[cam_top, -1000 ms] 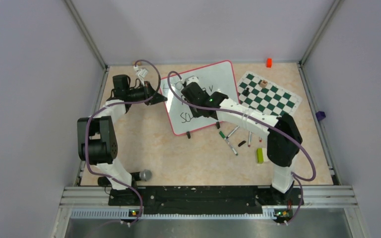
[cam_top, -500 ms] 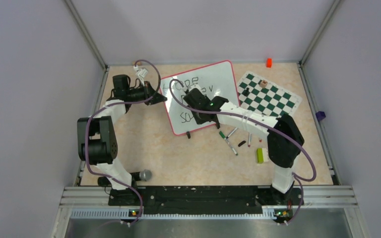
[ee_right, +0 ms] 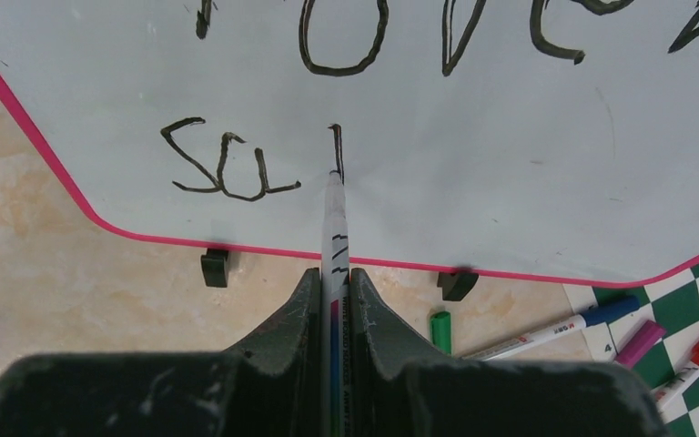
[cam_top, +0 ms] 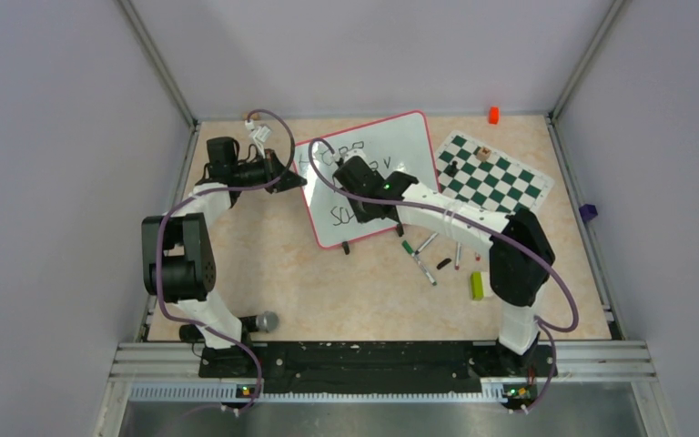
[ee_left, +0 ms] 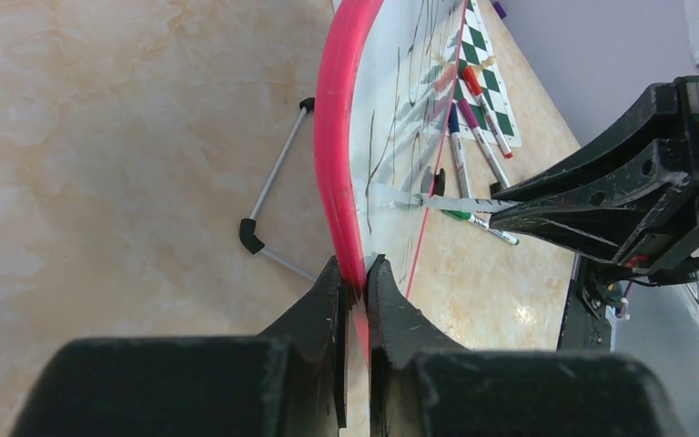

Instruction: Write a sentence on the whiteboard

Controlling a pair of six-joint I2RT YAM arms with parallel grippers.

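Whiteboard [ee_right: 528, 155] lies at 12 o'clock of the right fingers [ee_right: 296, 314] clamped on the marker [ee_right: 334, 228], tip touching the sentence [ee_right: 227, 171] (left fingers [ee_left: 323, 305] pinch its edge).

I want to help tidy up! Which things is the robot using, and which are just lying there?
Using: whiteboard, sentence, marker in the right gripper, left gripper holding the rim.
Lying about: chess mat, loose markers, orange block, yellow-green block.
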